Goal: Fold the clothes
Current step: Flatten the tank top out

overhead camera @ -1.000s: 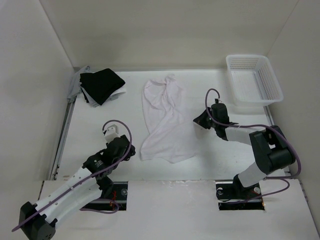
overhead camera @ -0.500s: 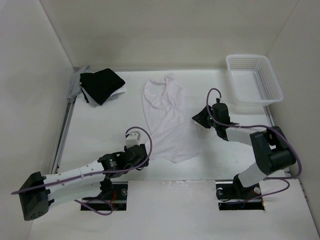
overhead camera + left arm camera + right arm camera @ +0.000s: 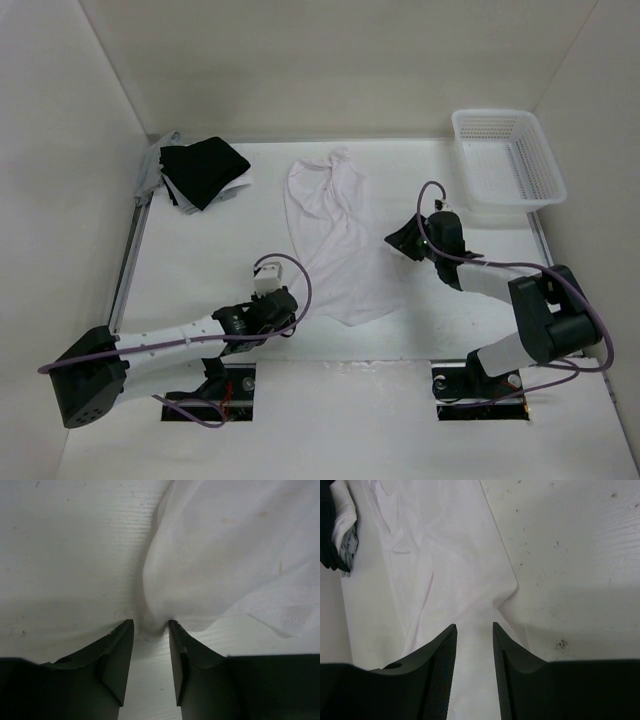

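My left tool (image 3: 288,314) sits low on the tabletop (image 3: 190,260), at the near left corner of the clothes (image 3: 330,230), a thin white garment lying lengthwise down the middle of the tabletop, narrow at the far end and spreading wider toward me. From my left wrist, the two dark fingers (image 3: 117,655) stand apart with a moderate gap. A puckered fold of the white fabric (image 3: 225,555) comes down to a point right at the mouth of that gap, touching or nearly touching both tips. The fabric is not clamped, since bare tabletop shows between the fingers below the fold. A stitched hem runs off to the right of my right-hand finger. My right tool (image 3: 399,242) is at the garment's right edge, about halfway along its length, and is also parted moderately wide, holding nothing. From my right wrist, its fingertips (image 3: 445,650) hang over wrinkled white cloth, and the garment's edge runs diagonally just beyond them, with speckled bare tabletop to the right. In the far left corner lies a black garment (image 3: 203,168) on top of a grey cloth (image 3: 150,172), well apart from the white one. A white plastic basket (image 3: 505,203) stands in the far right corner, beyond my right arm.
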Tool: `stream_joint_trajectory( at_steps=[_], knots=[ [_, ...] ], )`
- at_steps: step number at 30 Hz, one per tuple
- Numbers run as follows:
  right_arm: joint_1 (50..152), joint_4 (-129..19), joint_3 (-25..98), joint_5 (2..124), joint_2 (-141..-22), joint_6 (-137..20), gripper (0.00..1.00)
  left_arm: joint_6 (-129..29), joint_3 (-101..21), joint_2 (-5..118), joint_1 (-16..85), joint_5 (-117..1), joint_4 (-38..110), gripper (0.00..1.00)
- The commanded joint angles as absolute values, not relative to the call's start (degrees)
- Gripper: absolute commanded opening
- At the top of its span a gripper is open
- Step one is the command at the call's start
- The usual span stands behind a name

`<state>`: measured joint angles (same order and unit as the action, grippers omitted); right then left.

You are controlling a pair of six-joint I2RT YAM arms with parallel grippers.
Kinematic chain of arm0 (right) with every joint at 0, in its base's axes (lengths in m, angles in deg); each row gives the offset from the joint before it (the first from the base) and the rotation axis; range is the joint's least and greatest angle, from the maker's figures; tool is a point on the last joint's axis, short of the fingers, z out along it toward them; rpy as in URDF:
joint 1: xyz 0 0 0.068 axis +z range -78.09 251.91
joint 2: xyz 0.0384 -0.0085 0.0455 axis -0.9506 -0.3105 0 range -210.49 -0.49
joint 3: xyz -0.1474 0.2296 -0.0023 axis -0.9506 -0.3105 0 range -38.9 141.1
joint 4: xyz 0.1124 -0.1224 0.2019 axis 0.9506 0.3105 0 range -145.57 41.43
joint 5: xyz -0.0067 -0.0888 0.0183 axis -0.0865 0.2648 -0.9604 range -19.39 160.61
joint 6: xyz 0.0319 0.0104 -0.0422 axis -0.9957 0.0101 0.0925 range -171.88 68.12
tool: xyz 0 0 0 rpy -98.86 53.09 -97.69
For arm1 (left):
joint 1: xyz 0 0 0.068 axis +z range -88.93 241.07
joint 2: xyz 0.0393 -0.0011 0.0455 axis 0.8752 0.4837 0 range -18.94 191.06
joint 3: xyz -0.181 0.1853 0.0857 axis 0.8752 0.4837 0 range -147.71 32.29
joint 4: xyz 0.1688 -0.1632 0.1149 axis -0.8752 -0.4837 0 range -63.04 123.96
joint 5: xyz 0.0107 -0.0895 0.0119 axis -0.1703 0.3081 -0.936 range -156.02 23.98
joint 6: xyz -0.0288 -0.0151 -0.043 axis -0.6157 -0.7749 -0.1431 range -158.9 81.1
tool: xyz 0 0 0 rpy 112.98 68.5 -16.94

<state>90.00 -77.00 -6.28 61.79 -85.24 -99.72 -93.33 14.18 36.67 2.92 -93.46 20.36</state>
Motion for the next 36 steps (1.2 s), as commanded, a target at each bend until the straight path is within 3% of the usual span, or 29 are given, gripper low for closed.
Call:
stream_joint_trajectory(
  at_steps=[1, 3, 6, 11, 24, 27, 29, 31, 36],
  knots=[
    [90.4, -80.4, -7.2, 61.9, -83.2, -99.4, 0.4, -93.0, 14.7, 37.3, 3.5, -93.4, 24.7, 0.23],
    [90.4, -80.0, -6.7, 62.0, -84.4, -99.3, 0.42, -92.9, 13.8, 35.7, 4.1, -93.3, 23.6, 0.08],
    [90.1, -79.5, -4.8, 62.0, -87.6, -99.4, 0.45, -92.3, 10.5, 27.4, 3.8, -93.7, 20.6, 0.01],
    [89.8, -77.4, 1.2, 62.5, -94.9, -99.3, 0.46, -89.2, 6.3, 15.7, 8.9, -92.5, 13.2, 0.01],
    [92.7, -73.7, 13.2, 61.9, -107.1, -101.2, 0.45, -89.0, 8.7, 8.0, 21.7, -85.5, 8.9, 0.03],
    [93.0, -72.3, 16.2, 61.7, -108.5, -101.5, 0.36, -88.1, 8.6, 8.7, 23.6, -83.9, 10.3, 0.03],
    [93.0, -72.0, 17.3, 62.3, -108.6, -101.5, 0.15, -87.5, 8.6, 8.8, 24.4, -83.3, 11.5, 0.03],
    [93.0, -74.0, 16.6, 63.1, -106.8, -101.5, 0.02, -87.1, 8.2, 9.2, 24.9, -83.1, 12.5, 0.03],
    [93.2, -75.4, 10.8, 65.2, -95.1, -99.4, 0.0, -85.7, 6.2, 8.7, 25.8, -83.0, 13.7, 0.03]
  ],
)
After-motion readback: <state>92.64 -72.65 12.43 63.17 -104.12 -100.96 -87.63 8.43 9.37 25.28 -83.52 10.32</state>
